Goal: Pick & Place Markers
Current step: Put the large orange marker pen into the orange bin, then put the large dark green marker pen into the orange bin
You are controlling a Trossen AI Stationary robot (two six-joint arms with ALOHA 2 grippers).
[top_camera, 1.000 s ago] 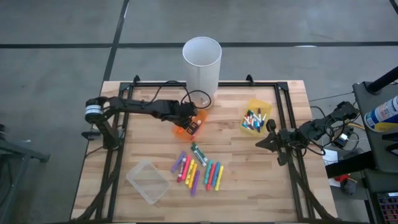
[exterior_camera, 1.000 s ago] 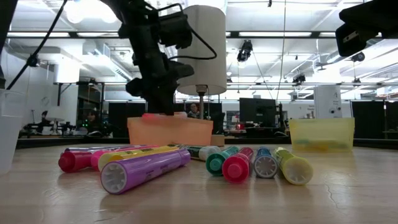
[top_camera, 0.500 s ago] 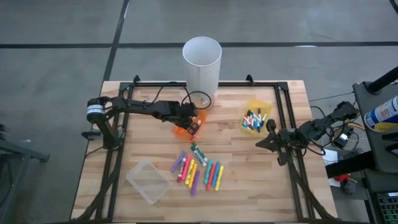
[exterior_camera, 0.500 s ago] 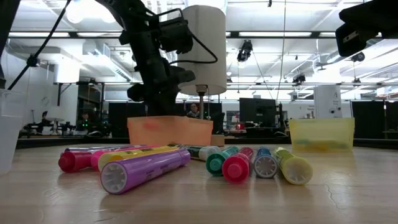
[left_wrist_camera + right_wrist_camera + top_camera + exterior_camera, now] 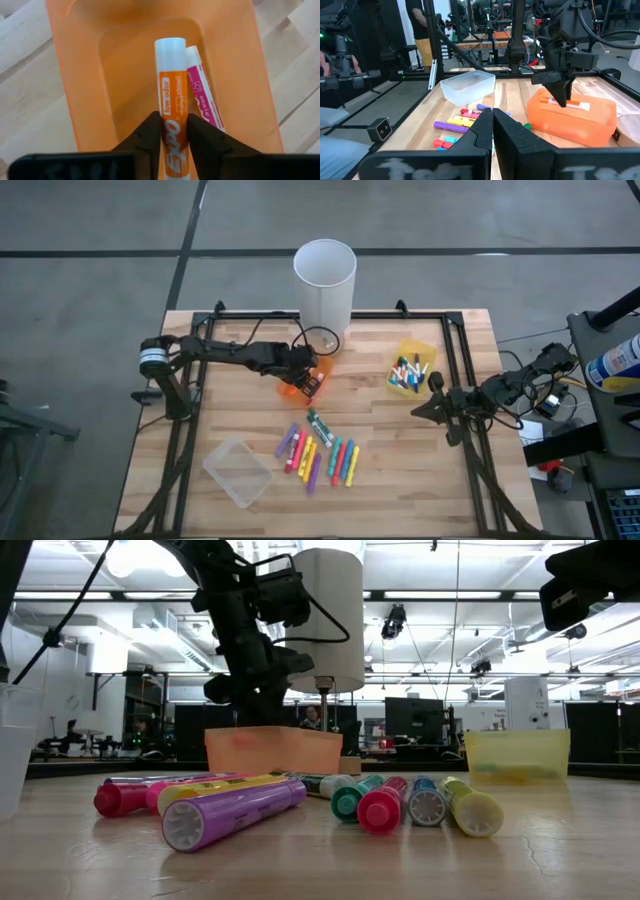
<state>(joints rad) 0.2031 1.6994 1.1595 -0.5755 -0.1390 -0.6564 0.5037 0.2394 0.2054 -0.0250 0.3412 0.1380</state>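
orange marker (image 5: 172,107) — between left gripper (image 5: 173,135) fingers | over orange bin (image 5: 80,75)

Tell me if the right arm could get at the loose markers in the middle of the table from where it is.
Probably yes. The right gripper waits at the table's right edge, and only bare wood lies between it and the loose markers. The left gripper is busy over the orange bin, off that path.

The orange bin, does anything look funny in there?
Nothing stands out. The orange bin sits flat, with an orange marker held above a pink marker lying inside. The left gripper sits around the orange one.
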